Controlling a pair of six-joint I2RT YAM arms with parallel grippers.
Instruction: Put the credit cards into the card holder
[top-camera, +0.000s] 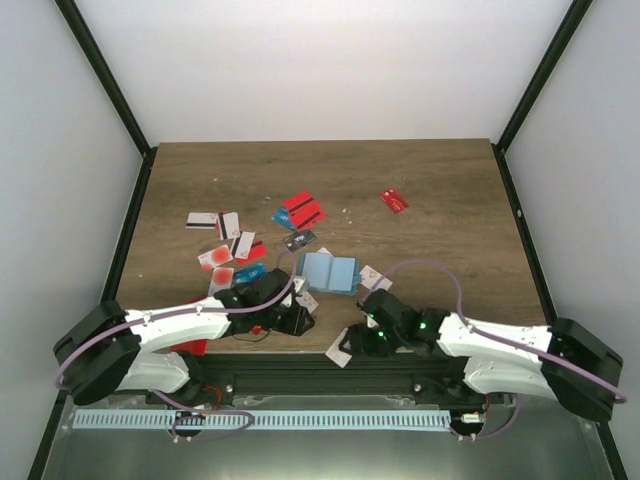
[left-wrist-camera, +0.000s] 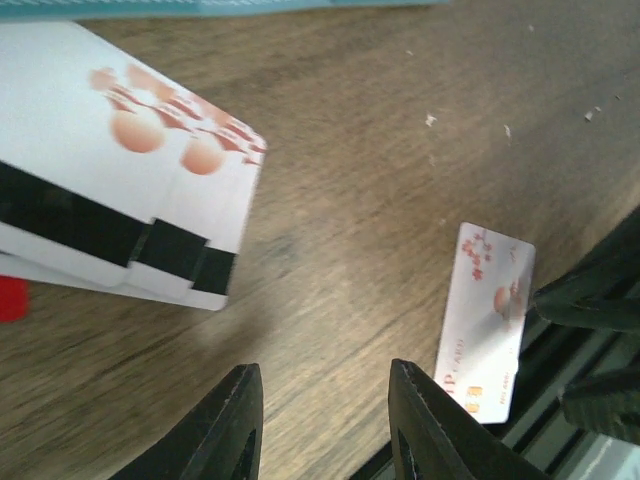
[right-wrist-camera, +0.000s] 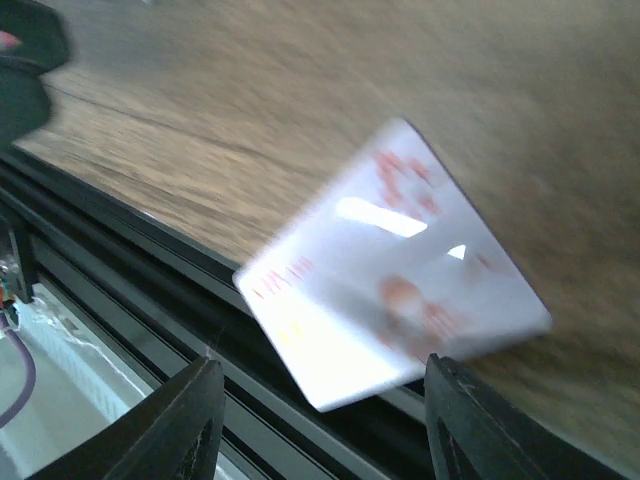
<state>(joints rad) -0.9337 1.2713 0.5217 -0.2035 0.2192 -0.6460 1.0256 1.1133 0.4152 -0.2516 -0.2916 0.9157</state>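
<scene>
Both empty, left gripper (left-wrist-camera: 322, 372) narrowly parted, right gripper (right-wrist-camera: 322, 368) wide above white card (right-wrist-camera: 400, 270)

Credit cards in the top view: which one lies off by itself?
The red card toward the far right of the table, with bare wood all round it. The other cards lie left of it, scattered around the open blue wallet.

white card (left-wrist-camera: 487, 320), red lettering, too blurred to read
</scene>
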